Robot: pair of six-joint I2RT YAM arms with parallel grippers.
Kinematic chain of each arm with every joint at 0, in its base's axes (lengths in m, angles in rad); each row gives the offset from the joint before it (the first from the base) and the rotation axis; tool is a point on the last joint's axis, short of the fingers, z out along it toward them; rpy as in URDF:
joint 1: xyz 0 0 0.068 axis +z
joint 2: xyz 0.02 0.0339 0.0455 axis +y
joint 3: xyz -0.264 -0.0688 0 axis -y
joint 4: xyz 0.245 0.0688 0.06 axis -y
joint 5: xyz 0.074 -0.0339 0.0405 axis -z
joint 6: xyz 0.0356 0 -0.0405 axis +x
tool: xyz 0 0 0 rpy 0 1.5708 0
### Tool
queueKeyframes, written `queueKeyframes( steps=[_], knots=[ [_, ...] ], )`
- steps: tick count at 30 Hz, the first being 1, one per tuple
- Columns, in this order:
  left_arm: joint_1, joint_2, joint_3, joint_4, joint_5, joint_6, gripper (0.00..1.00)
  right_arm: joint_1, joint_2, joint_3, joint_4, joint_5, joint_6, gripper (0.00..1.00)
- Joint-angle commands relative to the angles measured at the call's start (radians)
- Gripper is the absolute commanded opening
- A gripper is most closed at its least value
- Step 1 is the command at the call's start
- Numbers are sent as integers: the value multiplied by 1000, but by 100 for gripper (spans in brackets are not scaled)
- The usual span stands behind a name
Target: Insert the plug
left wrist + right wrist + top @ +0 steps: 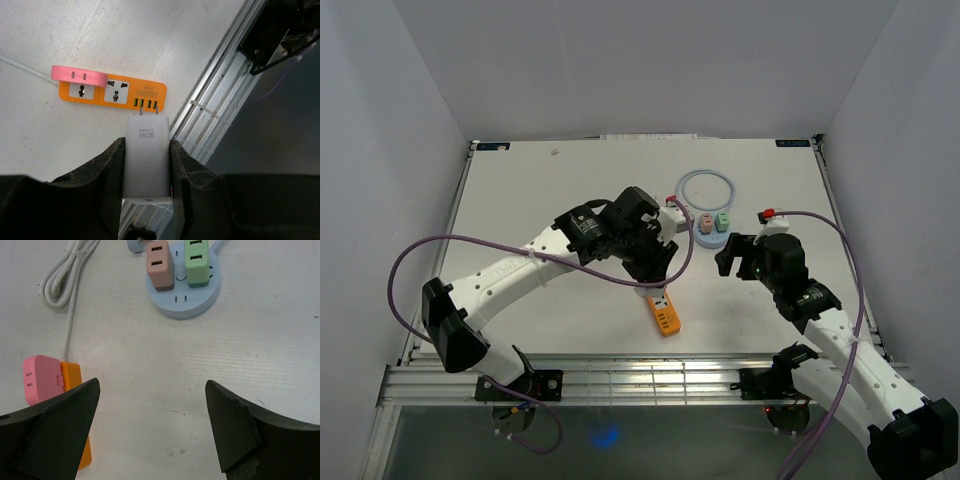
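My left gripper (147, 150) is shut on a white 80W charger plug (146, 155), prongs pointing down at the orange power strip (112, 93). The strip lies on the table with a pink plug (79, 76) in its far end and two free sockets showing. In the top view the left gripper (655, 265) hovers high above the strip (666, 316). My right gripper (152, 415) is open and empty over bare table; in the top view it (730, 258) sits right of the strip. The strip's edge (75, 385) and pink plug (41, 378) show at its left.
A round blue socket hub (184, 285) holds a tan plug (160, 265) and a green plug (196, 262); it also shows in the top view (708, 195). A coiled white cable (62, 277) lies at the left. The table's near aluminium rail (215, 100) is close to the strip.
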Motion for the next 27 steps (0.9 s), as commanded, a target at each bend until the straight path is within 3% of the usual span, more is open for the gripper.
queueKeyframes(
  steps=[1,12,19,25,27],
  knots=[
    [-46,5,59,-85,-51,68,0,-1,8,34,59,-6,-24,91],
    [-145,137,155,-249,-298,59,0,-1,27,-61,139,-9,-18,92],
    [-158,235,233,-301,-318,76,0,-3,0,-98,171,-6,-16,92],
    [-159,301,276,-318,-317,91,0,-1,-47,-130,185,-79,-19,100],
    [-159,312,284,-317,-301,91,0,-3,-65,-140,185,-105,-8,96]
  ],
)
